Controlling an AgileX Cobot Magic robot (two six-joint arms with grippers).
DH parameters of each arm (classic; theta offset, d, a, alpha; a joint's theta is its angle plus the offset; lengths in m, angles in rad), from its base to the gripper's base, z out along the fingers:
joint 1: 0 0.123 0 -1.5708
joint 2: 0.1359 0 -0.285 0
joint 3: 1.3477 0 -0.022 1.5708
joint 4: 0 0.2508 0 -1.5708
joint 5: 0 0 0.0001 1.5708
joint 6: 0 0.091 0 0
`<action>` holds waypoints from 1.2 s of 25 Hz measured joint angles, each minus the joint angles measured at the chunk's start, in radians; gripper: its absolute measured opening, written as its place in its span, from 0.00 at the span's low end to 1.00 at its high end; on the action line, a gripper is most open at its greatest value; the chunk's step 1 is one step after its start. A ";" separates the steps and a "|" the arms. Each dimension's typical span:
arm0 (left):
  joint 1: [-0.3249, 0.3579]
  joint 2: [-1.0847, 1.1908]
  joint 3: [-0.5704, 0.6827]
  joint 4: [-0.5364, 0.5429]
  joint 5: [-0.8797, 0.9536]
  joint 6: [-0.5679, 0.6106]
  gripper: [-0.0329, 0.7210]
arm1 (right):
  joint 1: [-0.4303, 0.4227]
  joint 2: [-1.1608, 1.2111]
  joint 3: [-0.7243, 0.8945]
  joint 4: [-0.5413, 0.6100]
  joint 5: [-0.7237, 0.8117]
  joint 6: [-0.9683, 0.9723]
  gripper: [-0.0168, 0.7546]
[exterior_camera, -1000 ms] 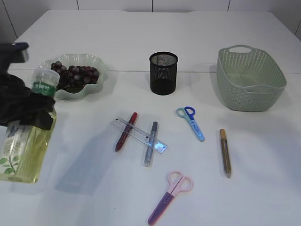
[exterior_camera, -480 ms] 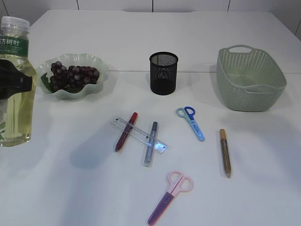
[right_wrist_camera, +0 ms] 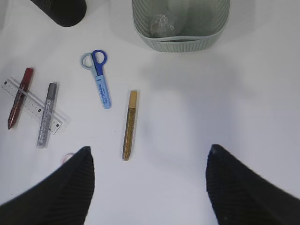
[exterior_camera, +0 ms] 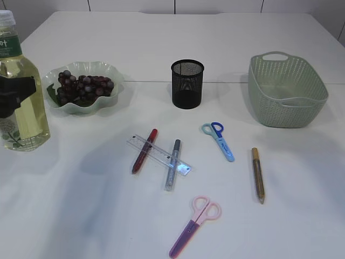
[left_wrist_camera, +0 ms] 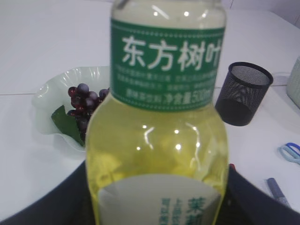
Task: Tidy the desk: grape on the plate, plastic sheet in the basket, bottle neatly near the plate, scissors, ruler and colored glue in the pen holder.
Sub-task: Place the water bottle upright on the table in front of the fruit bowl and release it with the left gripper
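Observation:
My left gripper (exterior_camera: 15, 98) is shut on the bottle (exterior_camera: 20, 70) of yellow liquid, upright at the far left beside the plate (exterior_camera: 110, 100) of grapes (exterior_camera: 85, 86). The bottle (left_wrist_camera: 159, 140) fills the left wrist view, with dark fingers (left_wrist_camera: 42, 206) on both sides. My right gripper (right_wrist_camera: 150, 150) hangs open over bare table near the gold glue (right_wrist_camera: 130, 124). On the table lie the ruler (exterior_camera: 159, 155), red glue (exterior_camera: 144, 150), silver glue (exterior_camera: 172, 164), blue scissors (exterior_camera: 218, 139) and pink scissors (exterior_camera: 194, 224). The pen holder (exterior_camera: 187, 83) stands at mid-back. A crumpled plastic sheet (right_wrist_camera: 161, 22) lies in the basket (right_wrist_camera: 180, 40).
The green basket (exterior_camera: 285, 89) stands at the back right. A seam runs across the white table behind the plate and pen holder. The right arm does not show in the exterior view.
The bottle went from tilted and low at the left edge to upright, and has shifted up and slightly left. Everything else has stayed put.

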 joint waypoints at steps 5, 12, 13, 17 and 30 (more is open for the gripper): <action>0.023 0.119 0.008 -0.012 -0.148 0.057 0.58 | 0.000 0.000 0.000 0.000 0.000 -0.001 0.77; 0.023 0.297 0.008 -0.089 -0.354 0.132 0.58 | 0.000 0.000 0.000 0.000 0.000 -0.001 0.77; 0.023 0.321 0.008 -0.109 -0.384 0.155 0.58 | 0.000 0.000 0.000 0.000 0.000 -0.001 0.77; 0.023 0.401 0.008 -0.155 -0.513 0.232 0.58 | 0.000 0.000 0.000 0.000 0.000 -0.001 0.77; 0.025 0.623 -0.021 -0.252 -0.672 0.301 0.58 | 0.000 0.000 0.000 -0.002 0.000 -0.017 0.77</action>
